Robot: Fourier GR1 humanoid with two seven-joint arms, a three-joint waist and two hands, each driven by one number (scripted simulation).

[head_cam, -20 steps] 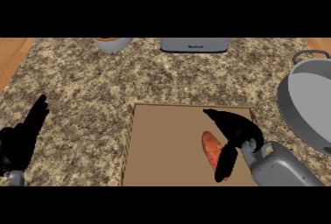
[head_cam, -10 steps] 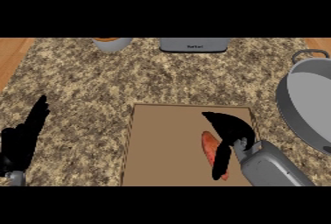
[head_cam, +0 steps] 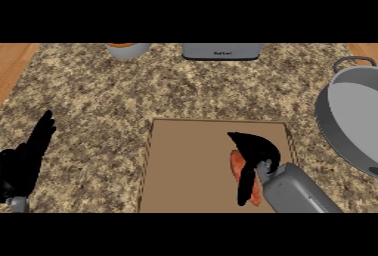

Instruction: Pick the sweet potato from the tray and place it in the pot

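An orange sweet potato [head_cam: 236, 165] lies on the brown tray [head_cam: 184, 165] in the lower middle of the head view, mostly hidden under my right hand [head_cam: 257, 150]. That hand sits on top of it with fingers curved over its upper end and the thumb reaching down along its left side. The grey pot [head_cam: 347, 125] stands at the right edge, partly cut off, with a handle at its top. My left hand [head_cam: 26, 160] rests open at the lower left, fingers pointing up.
A grey appliance [head_cam: 221, 51] and a small cup with orange contents [head_cam: 127, 49] stand at the counter's far edge. Wooden strips border the speckled counter at the upper left and upper right corners.
My right hand has slid left and down over the sweet potato, covering more of it. The left hand has not moved.
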